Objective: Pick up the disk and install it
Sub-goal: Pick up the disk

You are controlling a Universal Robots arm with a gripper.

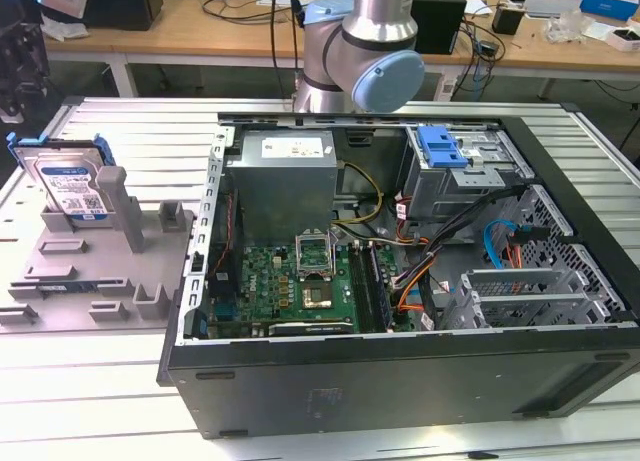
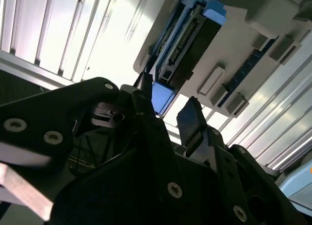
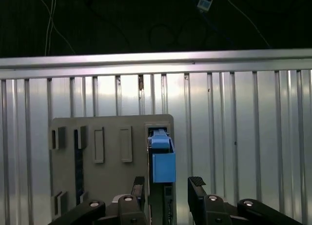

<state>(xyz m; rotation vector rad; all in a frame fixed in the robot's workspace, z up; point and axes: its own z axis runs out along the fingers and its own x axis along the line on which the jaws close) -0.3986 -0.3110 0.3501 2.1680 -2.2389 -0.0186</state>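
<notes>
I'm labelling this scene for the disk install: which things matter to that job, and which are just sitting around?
Job: disk, standing in the grey holder; open gripper above it; computer case.
Just there: power supply; motherboard; bench clutter.

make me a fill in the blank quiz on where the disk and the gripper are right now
1. The disk stands ____ in the grey fixture.
2. The open computer case lies to the exterior view's ____ of the disk.
3. The plastic frame along the disk's edges is ____.
4. In the first wrist view the jaws of the gripper stand ____, holding nothing.
Missing words: upright; right; blue; open.
</notes>
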